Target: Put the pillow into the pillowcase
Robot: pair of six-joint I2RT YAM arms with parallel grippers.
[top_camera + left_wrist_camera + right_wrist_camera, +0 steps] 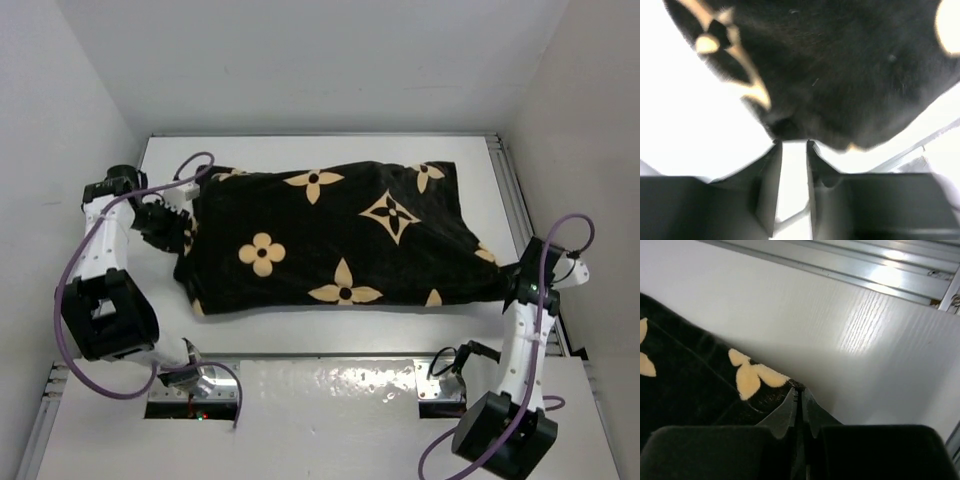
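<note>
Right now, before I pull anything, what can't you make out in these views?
- The pillow: unseen in every view; the pillowcase covers whatever is inside.
- Left gripper: left wrist view blurred; unclear if fabric sits between its tips.
- Right gripper: shut at the hem; its fingers hide whether cloth is caught.
- Pillowcase opening: which end, no view shows.

Twin setup here. The left arm [100, 245] and right arm [522, 350] are the same build: white links with chunky black joint housings [105, 315]. A purple cable [62, 288] loops loosely along each one. The bases sit on shiny metal brackets [215, 383]. Up close the jaws are plain dark grey wedges, matte, tapering to thin tips.
</note>
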